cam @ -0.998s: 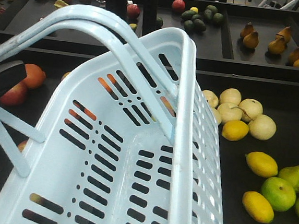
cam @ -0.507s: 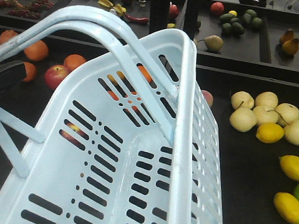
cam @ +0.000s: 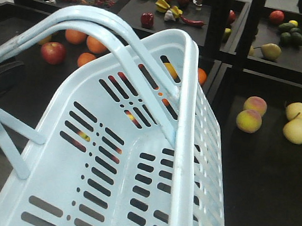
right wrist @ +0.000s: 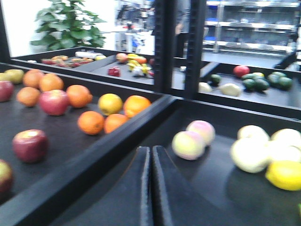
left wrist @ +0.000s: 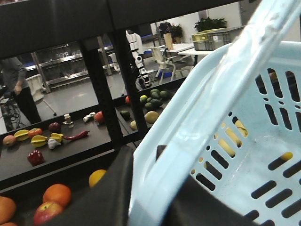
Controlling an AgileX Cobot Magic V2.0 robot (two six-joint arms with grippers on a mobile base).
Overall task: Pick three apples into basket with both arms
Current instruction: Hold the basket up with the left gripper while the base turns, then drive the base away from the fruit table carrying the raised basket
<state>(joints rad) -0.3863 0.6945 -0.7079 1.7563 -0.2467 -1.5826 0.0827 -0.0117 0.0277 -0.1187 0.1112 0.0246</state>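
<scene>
Right claw [right wrist: 151, 188] pressed closed, empty, left claw [left wrist: 141, 207] seemingly clamping basket [cam: 184, 163] rim

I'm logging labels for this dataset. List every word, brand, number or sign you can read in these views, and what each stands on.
No text can be read in any view.
The basket shows no print on its walls, rim or handles.
The grey crates in the far room are too small and blurred to show any marking.

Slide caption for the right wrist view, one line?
Shut, empty right gripper faces a black tray divider, red apples and oranges beyond it to the left.
</scene>
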